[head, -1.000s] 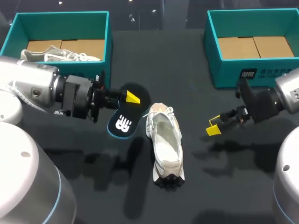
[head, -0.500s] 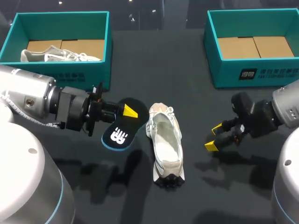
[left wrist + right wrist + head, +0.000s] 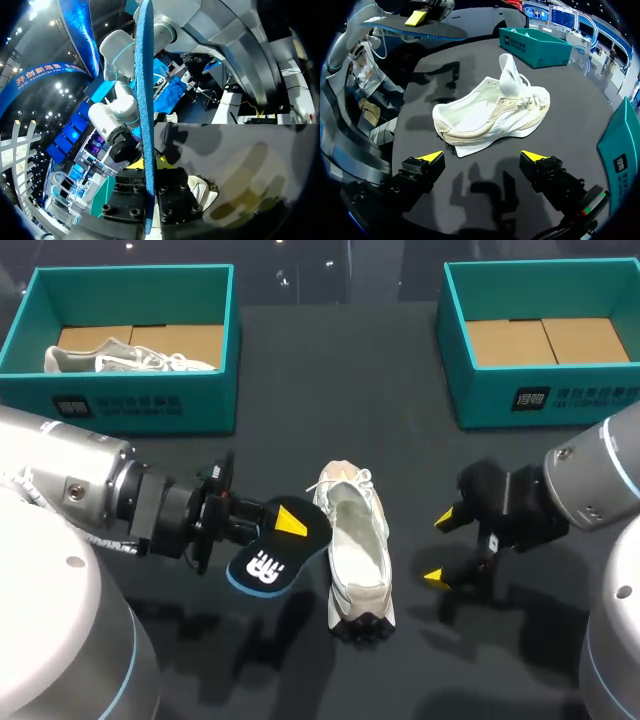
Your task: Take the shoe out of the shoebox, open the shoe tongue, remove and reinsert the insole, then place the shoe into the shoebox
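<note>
Head view: left fingers point(image 3: 290, 521) grip insole point(image 3: 266, 566) beside shoe point(image 3: 357, 545); right fingers point(image 3: 444, 519) apart, shoebox point(image 3: 540, 392) behind them.

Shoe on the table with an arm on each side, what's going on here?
The left gripper is shut on the dark insole, holding it beside the white shoe, which lies on the table. The right gripper hangs open on the shoe's other side. The insole is not yet back in.

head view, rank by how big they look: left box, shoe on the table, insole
1. left box
2. shoe on the table
3. insole
No close calls between them.
</note>
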### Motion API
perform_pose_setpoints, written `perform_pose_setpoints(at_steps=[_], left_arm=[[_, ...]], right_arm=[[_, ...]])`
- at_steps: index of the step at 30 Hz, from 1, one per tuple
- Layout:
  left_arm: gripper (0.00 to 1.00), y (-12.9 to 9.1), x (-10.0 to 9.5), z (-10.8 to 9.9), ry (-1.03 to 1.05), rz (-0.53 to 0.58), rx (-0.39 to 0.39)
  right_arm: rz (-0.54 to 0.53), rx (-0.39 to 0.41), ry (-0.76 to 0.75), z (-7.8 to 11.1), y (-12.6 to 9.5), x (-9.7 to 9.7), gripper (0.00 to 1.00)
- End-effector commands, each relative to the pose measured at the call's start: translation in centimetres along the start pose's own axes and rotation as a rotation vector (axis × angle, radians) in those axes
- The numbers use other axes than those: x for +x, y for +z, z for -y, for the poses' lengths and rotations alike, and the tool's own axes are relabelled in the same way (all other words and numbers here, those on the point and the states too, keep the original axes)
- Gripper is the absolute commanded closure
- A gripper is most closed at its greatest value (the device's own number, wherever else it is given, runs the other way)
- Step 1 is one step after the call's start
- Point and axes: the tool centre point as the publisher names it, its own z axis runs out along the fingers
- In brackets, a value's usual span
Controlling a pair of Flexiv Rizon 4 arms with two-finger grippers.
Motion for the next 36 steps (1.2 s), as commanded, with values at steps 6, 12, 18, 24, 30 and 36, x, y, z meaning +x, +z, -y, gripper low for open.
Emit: perform_pose_setpoints(at_steps=[6, 12, 18, 24, 30, 36], left_arm=[[1.00, -0.1, 0.5, 0.4, 0.002, 0.010, -0.008], [1.00, 2.5, 2.0, -0.3, 0.000, -0.040, -0.008], [1.00, 4.1, 2.8, -0.2, 0.005, -0.061, 0.005], [1.00, 5.3, 3.7, -0.7, -0.009, -0.063, 0.004], [1.00, 5.6, 4.0, -1.0, -0.022, -0.062, -0.002], [1.00, 5.6, 4.2, -1.1, -0.028, -0.054, -0.002]], right_arm=[[0.022, 0.039, 0.005, -0.7, 2.1, -0.3, 0.00], [0.053, 0.071, -0.081, -1.0, 3.3, -0.2, 0.00], [0.075, 0.105, -0.208, -1.3, 3.7, 0.3, 0.00], [0.053, 0.125, -0.249, -1.4, 4.4, 0.4, 0.00], [0.044, 0.149, -0.278, -1.4, 5.0, 0.4, 0.00], [0.026, 0.169, -0.274, -1.1, 5.3, 0.1, 0.00]])
